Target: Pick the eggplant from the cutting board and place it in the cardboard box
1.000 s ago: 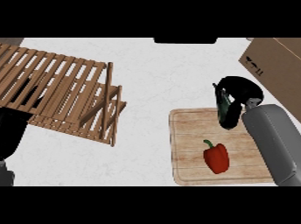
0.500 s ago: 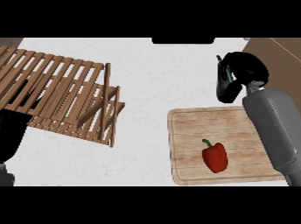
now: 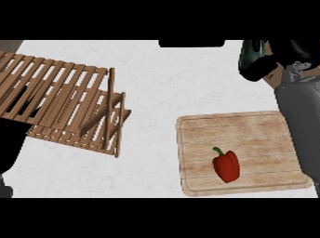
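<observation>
We hold the eggplant (image 3: 249, 59) clenched in our right hand (image 3: 286, 56), aloft past the board (image 3: 259, 135) near the box (image 3: 281, 76), so next we carry it over the box and release; left hand (image 3: 1, 144) unclear.

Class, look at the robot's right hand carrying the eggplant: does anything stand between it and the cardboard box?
Nothing visible does. The right hand holds the dark eggplant beside the cardboard box, of which only a corner shows behind the forearm. The red pepper lies on the cutting board, well clear.
</observation>
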### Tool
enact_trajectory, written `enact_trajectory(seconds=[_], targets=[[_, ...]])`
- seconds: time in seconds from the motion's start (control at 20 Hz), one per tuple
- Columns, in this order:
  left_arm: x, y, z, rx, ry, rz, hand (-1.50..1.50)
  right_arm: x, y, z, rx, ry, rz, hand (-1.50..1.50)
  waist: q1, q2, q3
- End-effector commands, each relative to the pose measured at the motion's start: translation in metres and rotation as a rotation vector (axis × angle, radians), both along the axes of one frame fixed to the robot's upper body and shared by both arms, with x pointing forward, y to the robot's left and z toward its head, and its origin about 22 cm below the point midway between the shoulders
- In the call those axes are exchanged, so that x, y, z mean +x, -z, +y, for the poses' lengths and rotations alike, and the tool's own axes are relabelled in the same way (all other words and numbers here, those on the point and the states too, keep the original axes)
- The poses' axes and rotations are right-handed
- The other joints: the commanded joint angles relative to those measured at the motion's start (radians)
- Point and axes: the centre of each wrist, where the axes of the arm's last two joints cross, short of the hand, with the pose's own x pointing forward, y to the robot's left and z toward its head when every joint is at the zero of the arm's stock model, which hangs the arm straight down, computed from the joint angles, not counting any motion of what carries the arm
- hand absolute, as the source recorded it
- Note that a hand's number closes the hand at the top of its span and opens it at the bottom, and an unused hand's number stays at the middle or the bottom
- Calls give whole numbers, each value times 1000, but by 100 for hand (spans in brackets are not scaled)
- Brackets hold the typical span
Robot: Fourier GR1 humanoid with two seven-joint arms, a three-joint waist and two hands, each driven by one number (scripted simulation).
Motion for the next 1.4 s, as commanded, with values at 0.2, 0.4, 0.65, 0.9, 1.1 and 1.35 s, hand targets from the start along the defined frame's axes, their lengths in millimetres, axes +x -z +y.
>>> enact_trajectory(seconds=[0.2,0.4,0.65,0.9,1.1,1.35], targets=[[8,7,-8,-1,8,33,0,-7,-57,-39,25,230,-154,150,8,11,-5],[-4,10,-14,-1,0,42,0,-7,-66,-92,33,282,-179,150,14,12,-4],[3,8,0,-16,4,40,0,3,-61,-105,-19,296,-127,150,16,12,-5],[10,14,-7,-8,18,46,0,18,-46,-137,-4,281,-162,150,23,16,-4],[-5,11,8,5,9,44,0,29,-24,-150,-1,263,-114,150,29,15,-4],[8,2,-5,-8,24,40,0,35,26,-170,0,285,-81,150,32,19,-4]])
